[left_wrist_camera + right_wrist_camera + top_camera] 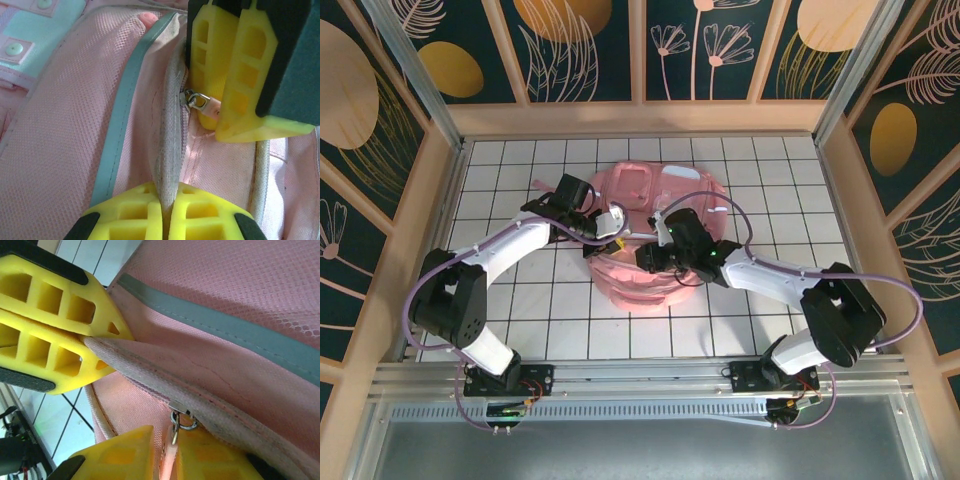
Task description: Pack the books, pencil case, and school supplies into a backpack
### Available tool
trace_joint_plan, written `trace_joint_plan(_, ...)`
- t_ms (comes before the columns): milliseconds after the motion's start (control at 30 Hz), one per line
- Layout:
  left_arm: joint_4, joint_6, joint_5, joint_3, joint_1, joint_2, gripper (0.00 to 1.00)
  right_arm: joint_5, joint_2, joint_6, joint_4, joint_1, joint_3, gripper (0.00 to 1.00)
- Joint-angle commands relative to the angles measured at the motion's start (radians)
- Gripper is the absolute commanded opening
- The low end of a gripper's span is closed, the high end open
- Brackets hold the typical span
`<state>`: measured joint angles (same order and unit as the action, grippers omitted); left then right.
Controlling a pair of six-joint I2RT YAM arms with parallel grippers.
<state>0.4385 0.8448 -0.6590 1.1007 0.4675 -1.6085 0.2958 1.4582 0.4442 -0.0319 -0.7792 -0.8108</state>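
We are looking into a wooden-framed enclosure whose dark teal wall panels point(590, 50) carry pale line-drawn leaves and flowers and golden ovals. Its floor is one white table point(520, 330) ruled into a grid of square tiles.

One backpack point(642, 185), soft and pink, lies at the middle of that table, well clear of all the walls. A grey-green reflective strip point(125, 115) runs along its mesh fabric, and we count two pale green snap buttons point(14, 48) on a mint panel at one corner.

Two arms reach in from the near edge and meet over the bag, the left arm point(510, 245) from the left and the right arm point(770, 275) from the right.

The left gripper point(166, 195) has its yellow fingers pressed together on a raised fold of zipper tape point(170, 150). The right gripper point(167, 450) stands narrow just beside it, with the single zipper pull point(177, 422) and its pink tab caught between the fingers.
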Motion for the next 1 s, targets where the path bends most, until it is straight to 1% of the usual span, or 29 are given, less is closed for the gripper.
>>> trace_joint_plan(0,-0.012,-0.024,-0.184,-0.004,0.017,0.06,0.0,-0.166,0.036,0.007,0.046,-0.007,-0.036,0.16)
trace_joint_plan(67,-0.022,-0.029,-0.181,-0.009,0.017,0.065,0.0,-0.226,0.038,0.026,0.073,-0.012,-0.044,0.14)
trace_joint_plan(133,-0.037,-0.032,-0.172,-0.018,0.017,0.076,0.0,-0.262,0.032,0.048,0.08,-0.014,-0.041,0.0)
trace_joint_plan(233,-0.064,-0.044,-0.12,-0.033,0.016,0.09,0.0,-0.304,-0.001,0.093,0.102,-0.012,-0.017,0.0)
trace_joint_plan(300,-0.07,-0.039,-0.082,-0.037,0.013,0.093,0.0,-0.303,-0.029,0.122,0.136,-0.004,-0.003,0.0)
trace_joint_plan(367,-0.092,-0.035,-0.045,-0.049,0.004,0.094,0.0,-0.33,-0.05,0.158,0.219,0.006,0.0,0.0)
trace_joint_plan(467,-0.146,-0.03,0.032,-0.069,-0.014,0.101,0.0,-0.331,-0.091,0.182,0.319,0.048,0.021,0.0)
trace_joint_plan(600,-0.187,0.011,0.06,-0.088,-0.039,0.117,0.0,-0.344,-0.159,0.197,0.408,0.12,0.06,0.0)
trace_joint_plan(767,-0.132,0.103,0.111,-0.081,-0.041,0.108,0.0,-0.344,-0.215,0.169,0.442,0.223,0.082,0.0)
trace_joint_plan(900,-0.124,0.172,0.121,-0.102,-0.051,0.105,0.0,-0.317,-0.22,0.105,0.415,0.318,0.096,0.0)
trace_joint_plan(967,-0.117,0.201,0.129,-0.104,-0.058,0.092,0.0,-0.239,-0.22,0.054,0.365,0.355,0.112,0.0)
